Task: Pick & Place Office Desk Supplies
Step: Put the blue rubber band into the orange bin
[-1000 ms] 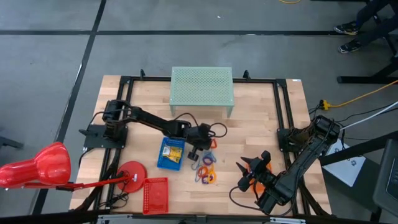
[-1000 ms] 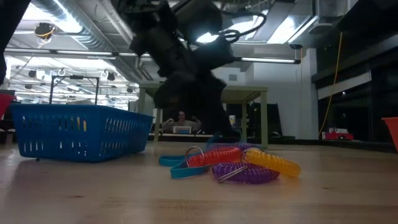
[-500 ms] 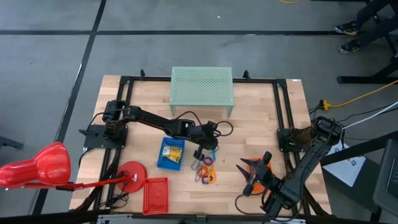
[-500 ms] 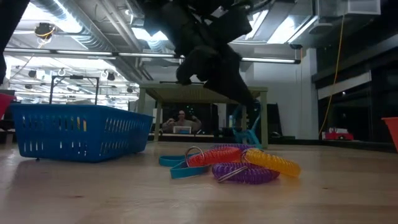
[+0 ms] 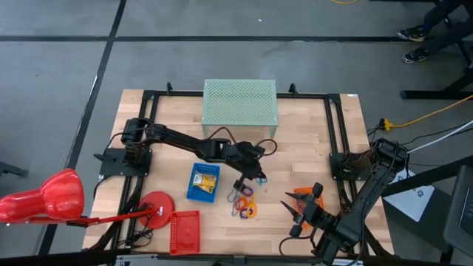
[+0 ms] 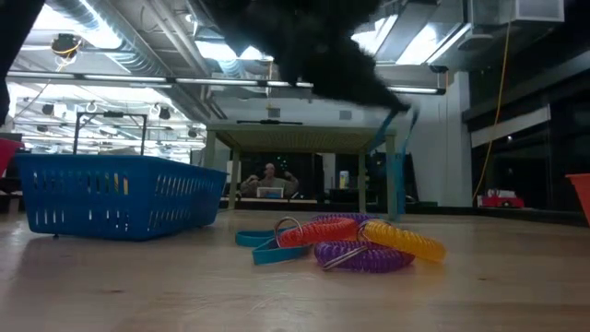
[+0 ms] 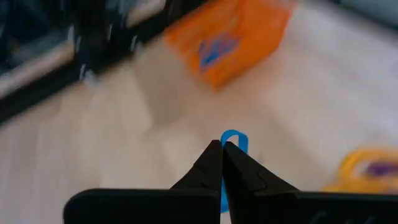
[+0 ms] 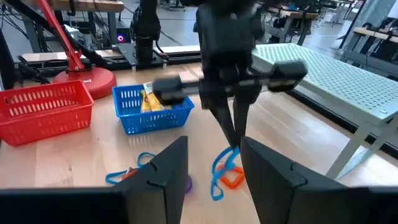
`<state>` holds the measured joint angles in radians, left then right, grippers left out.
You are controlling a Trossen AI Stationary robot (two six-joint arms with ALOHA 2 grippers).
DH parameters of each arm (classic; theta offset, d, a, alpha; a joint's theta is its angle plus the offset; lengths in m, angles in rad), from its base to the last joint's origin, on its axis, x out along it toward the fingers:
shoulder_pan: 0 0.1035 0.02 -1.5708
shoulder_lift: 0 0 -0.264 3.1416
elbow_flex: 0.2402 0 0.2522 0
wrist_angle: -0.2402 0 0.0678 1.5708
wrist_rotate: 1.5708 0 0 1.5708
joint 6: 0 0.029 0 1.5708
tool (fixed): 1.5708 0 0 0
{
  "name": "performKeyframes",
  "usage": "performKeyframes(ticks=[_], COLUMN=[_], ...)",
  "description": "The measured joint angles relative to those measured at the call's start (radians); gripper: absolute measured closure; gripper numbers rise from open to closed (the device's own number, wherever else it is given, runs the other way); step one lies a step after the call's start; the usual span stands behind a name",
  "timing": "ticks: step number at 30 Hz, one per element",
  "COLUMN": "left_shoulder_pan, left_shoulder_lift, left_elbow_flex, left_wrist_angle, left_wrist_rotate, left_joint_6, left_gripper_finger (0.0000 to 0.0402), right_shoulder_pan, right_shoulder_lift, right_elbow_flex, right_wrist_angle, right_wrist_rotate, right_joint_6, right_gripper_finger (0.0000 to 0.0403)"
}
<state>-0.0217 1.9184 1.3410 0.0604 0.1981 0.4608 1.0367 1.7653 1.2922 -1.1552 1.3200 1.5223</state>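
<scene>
A pale wooden counter [image 5: 310, 148] seen from above holds two dark robot arms. The left pincer [image 5: 257, 176] hangs above the middle of the counter with its fingers pressed together on a thin blue wire-like loop [image 7: 233, 140], pinched at its upper end so the rest dangles freely below; in the right wrist view the same loop [image 8: 224, 167] trails down toward the wood. Lifting it clear this way likely keeps it from dragging the other supplies along. Just beside and below it lies a small heap of coiled plastic loops in red, yellow and purple [image 6: 355, 243], resting on the counter with a flat blue strap among them. A blue rectangular mesh tray [image 5: 202, 183] sits to the left of the heap, holding a yellow printed packet [image 5: 208, 179], so it seems reserved for that kind of item. A red mesh tray [image 5: 185, 230] sits near the front edge beside the round base of a red desk lamp [image 5: 44, 198]. An orange mesh tray [image 7: 231, 38], already holding something blue, appears ahead of the left pincer and is probably the loop's destination. The right pincer [image 5: 301, 214] waits near the front right, fingers spread apart and empty.
</scene>
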Motion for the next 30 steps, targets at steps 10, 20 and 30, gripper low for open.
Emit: performKeyframes(ticks=[10,20,30], left_shoulder_pan=[-0.004,0.016,0.012], left_shoulder_lift=[-0.008,0.008,0.072], left_elbow_flex=[0.001,0.001,0.034], left_wrist_angle=[0.002,0.100,0.269], left_wrist_rotate=[0.038,0.076,0.089], left_joint_6=[-0.005,-0.057,-0.072], left_gripper_finger=[0.0400,0.0400,0.0400], right_shoulder_pan=[0.000,0.010,0.056], right_shoulder_lift=[0.000,0.000,-0.034], right_elbow_flex=[0.000,0.000,0.000], right_wrist_angle=[0.015,0.015,0.014], right_wrist_rotate=[-0.056,0.042,0.150], right_joint_6=[0.004,-0.007,-0.020], right_gripper_finger=[0.0252,0.0252,0.0252])
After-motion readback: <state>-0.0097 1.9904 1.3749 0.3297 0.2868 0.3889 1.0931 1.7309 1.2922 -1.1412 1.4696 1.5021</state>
